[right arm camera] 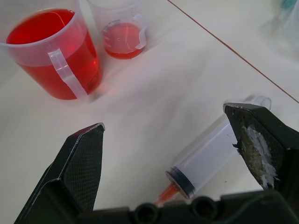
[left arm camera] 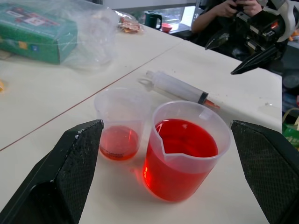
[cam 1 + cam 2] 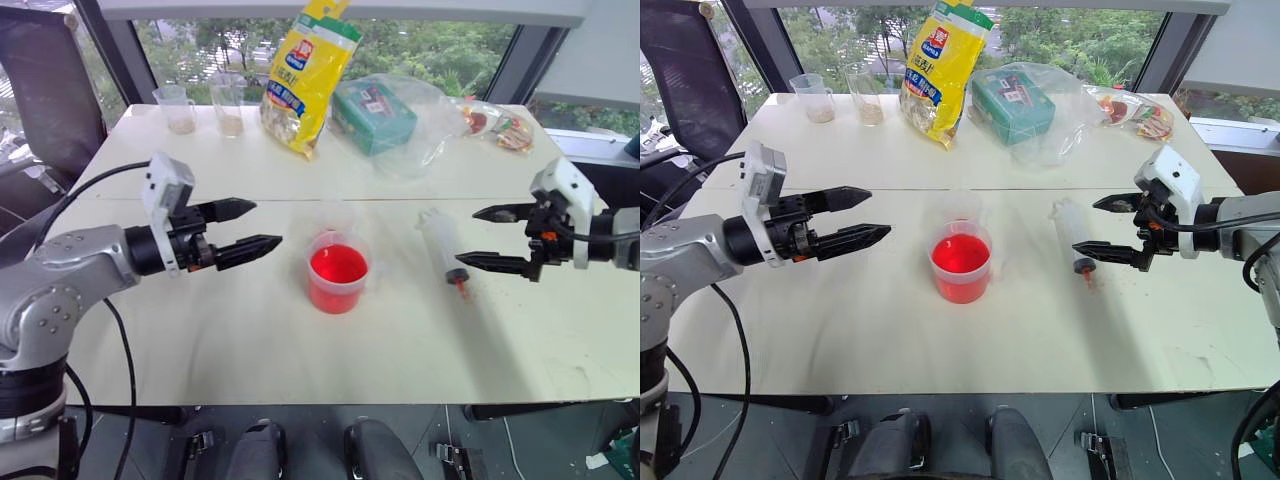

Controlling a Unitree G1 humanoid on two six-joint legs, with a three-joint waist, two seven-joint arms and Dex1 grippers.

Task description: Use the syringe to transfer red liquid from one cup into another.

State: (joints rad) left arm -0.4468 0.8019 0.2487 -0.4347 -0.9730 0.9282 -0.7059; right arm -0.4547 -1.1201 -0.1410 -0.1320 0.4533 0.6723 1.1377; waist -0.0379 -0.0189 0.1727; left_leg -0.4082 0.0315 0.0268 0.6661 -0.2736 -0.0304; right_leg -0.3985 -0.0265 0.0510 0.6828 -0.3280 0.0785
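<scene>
Left eye view: the left pincer [image 3: 248, 227] hangs over the desk [image 3: 250, 340] with its two black fingers spread apart and nothing between them, pointing toward the wide cup [image 3: 338, 271] of red liquid [image 3: 338, 265]. The narrow clear cup [image 2: 119, 122] stands just beside the wide cup on its far side (a shallow layer of red sits in its bottom). The syringe [image 3: 441, 246] lies flat on the desk, right of the cups, its red-orange tip toward the near edge. The right pincer [image 3: 487, 238] is also spread wide and empty, poised just over the syringe's tip end; from its wrist view the barrel passes between the fingers [image 1: 81, 161] without touching them. A yellow bag [image 3: 306, 70], a green box [image 3: 373, 113] in clear plastic and two beige-filled cups [image 3: 178, 108] line the far edge.
</scene>
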